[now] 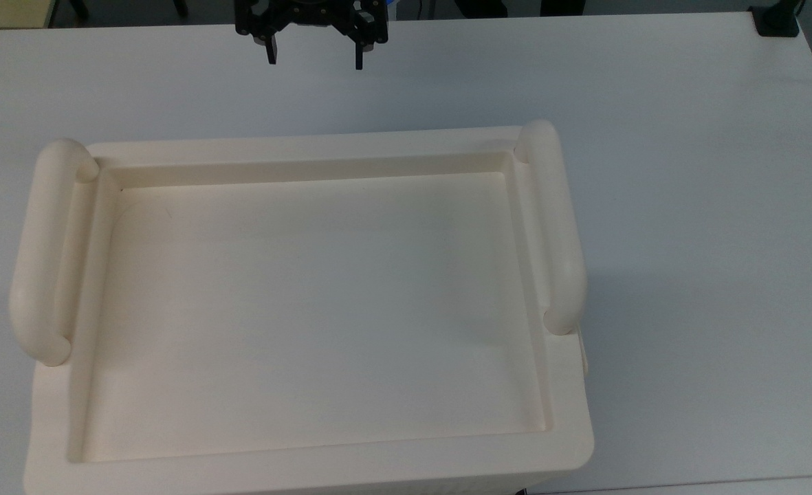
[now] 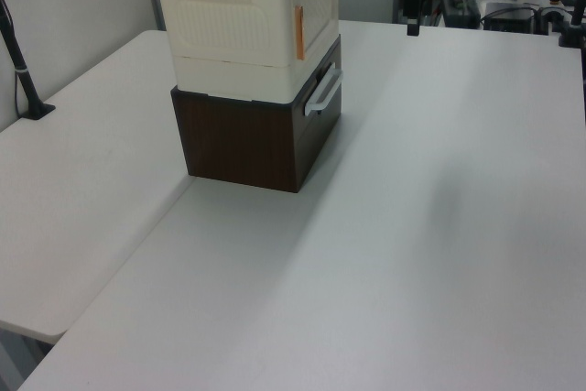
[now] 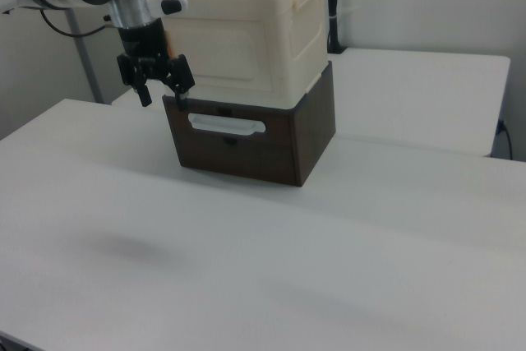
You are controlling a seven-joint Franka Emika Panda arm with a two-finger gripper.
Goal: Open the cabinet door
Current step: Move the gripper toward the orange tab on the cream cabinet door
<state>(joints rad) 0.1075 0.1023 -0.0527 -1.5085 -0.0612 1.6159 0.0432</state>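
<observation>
Cabinet door (image 3: 233, 48) is seen shut against the cream cabinet (image 3: 297, 22). Gripper (image 3: 162, 96) is held open and empty, just beside it

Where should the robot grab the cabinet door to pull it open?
Probably by the orange tab at the edge of the cabinet door, coming from the front, where the tool hangs open. The door lies flat and shut with no knob showing, so the orange tab is all there is to catch.
</observation>
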